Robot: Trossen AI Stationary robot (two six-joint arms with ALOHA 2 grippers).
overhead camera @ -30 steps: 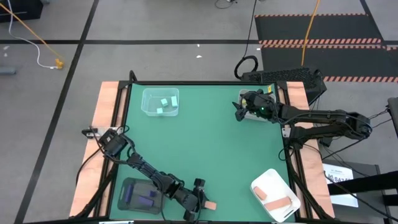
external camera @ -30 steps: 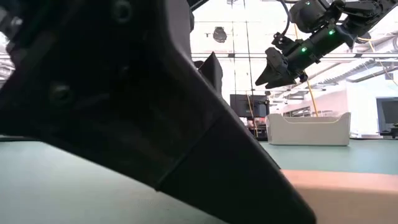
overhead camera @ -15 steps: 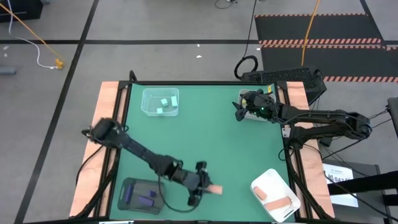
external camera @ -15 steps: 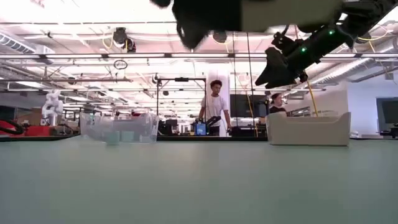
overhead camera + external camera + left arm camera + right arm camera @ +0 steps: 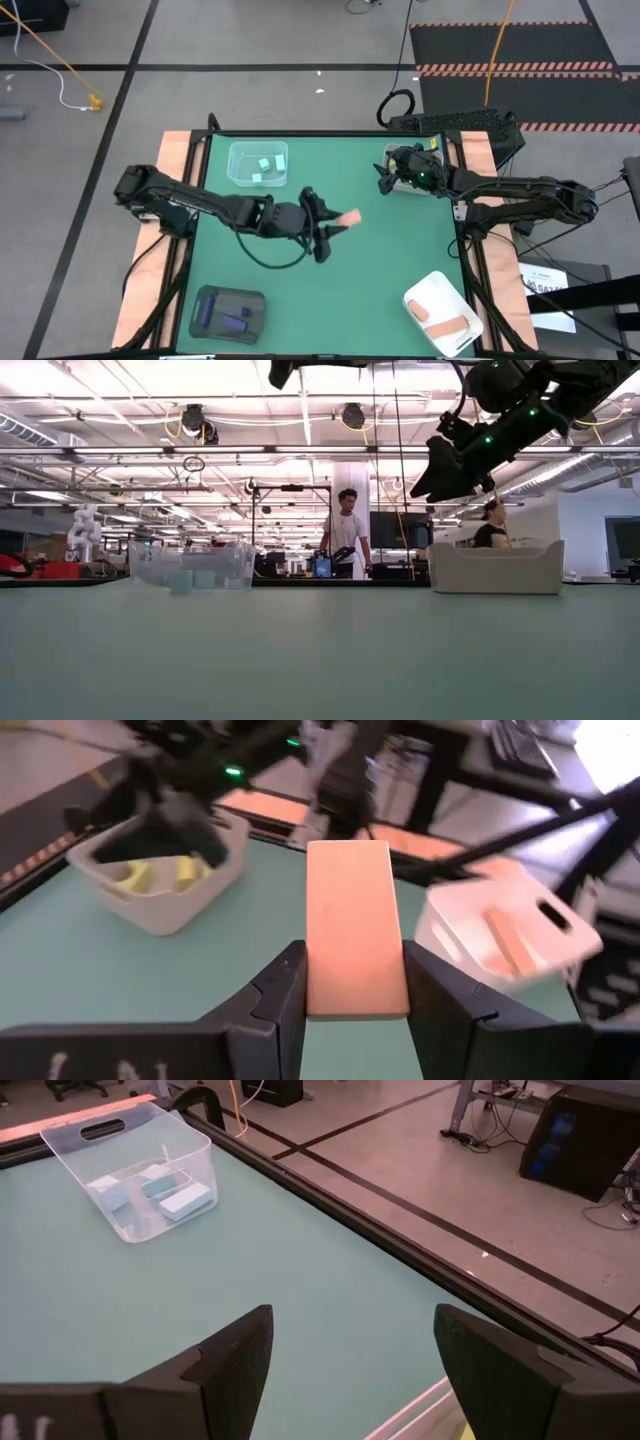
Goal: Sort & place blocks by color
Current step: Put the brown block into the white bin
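From above, the left gripper [image 5: 333, 225] grasps a pink bar [image 5: 348, 218] over mid-table, and every other block in view sits in a tray. Its wrist view shows the white tray [image 5: 520, 935] already holding pink. The right gripper [image 5: 350, 1365] hangs released beside the yellow-green tray [image 5: 403, 172], so this bar looks like the last.

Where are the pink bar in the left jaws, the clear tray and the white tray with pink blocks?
Pink bar [image 5: 356, 925], left wrist view, middle of its top face.
Clear tray [image 5: 240, 178], high view, its near rim.
White tray [image 5: 428, 287], high view, bare part of its floor.
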